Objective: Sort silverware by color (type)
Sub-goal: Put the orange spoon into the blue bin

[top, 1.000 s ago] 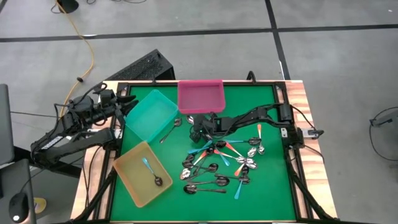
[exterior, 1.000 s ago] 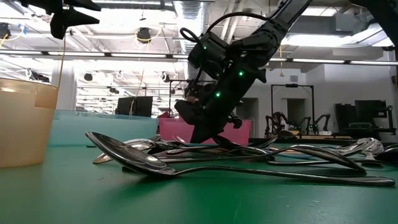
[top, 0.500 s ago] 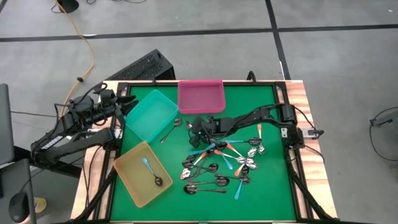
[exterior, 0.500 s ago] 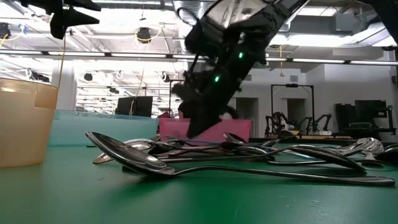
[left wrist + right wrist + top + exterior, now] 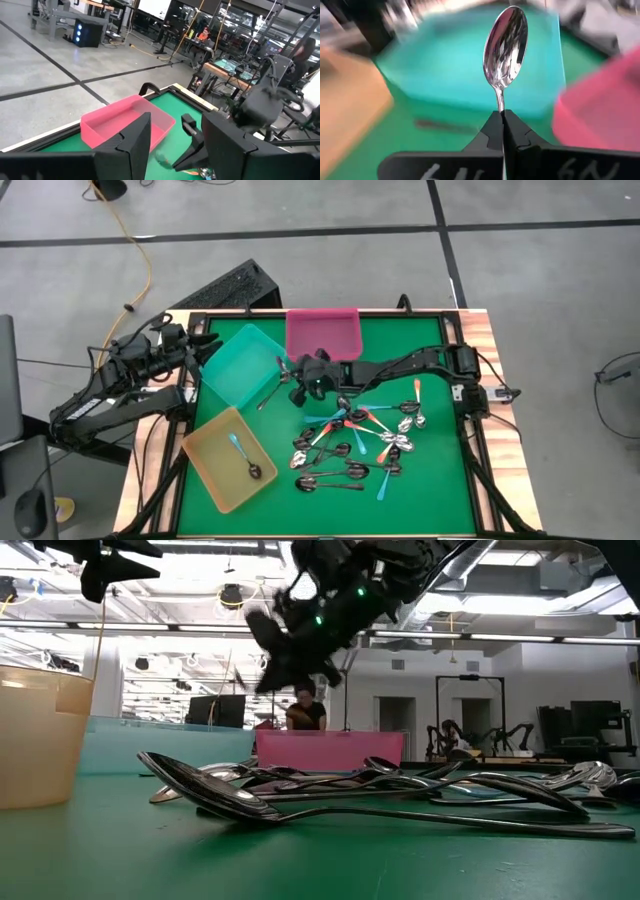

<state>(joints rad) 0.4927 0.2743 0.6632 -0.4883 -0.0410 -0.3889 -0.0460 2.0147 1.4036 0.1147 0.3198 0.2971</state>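
A green-topped work table (image 5: pixel 420 480) framed in pale wood carries three plastic trays along its left and rear: a teal tray (image 5: pixel 240 365) at the left, a pink tray (image 5: pixel 322 333) behind the centre and a translucent yellow tray (image 5: pixel 215 465) at the front left. The yellow tray holds one light-blue-handled spoon (image 5: pixel 236 444). The dark right arm (image 5: pixel 400 367) stretches across the table from the right edge. A second ago its gripper was low over the spoon heap; it has since lifted and swung left, and the right gripper (image 5: pixel 295 372) now hangs above the gap between the teal and pink trays, well clear of the cloth in the low view. Its fingers are clenched on the thin neck of a shiny metal spoon (image 5: pixel 505 35), bowl pointing away from the wrist toward the teal tray. The left arm (image 5: pixel 120 385) waits off the table's left rear corner, as before, its left gripper (image 5: pixel 172 137) part open and empty. The heap of spoons (image 5: pixel 355 445), with light-blue, orange-red and dark handles, lies tangled right of centre. One more dark spoon (image 5: pixel 272 392) lies on the cloth just beside the teal tray. A person (image 5: pixel 303 708) shows in the room beyond.
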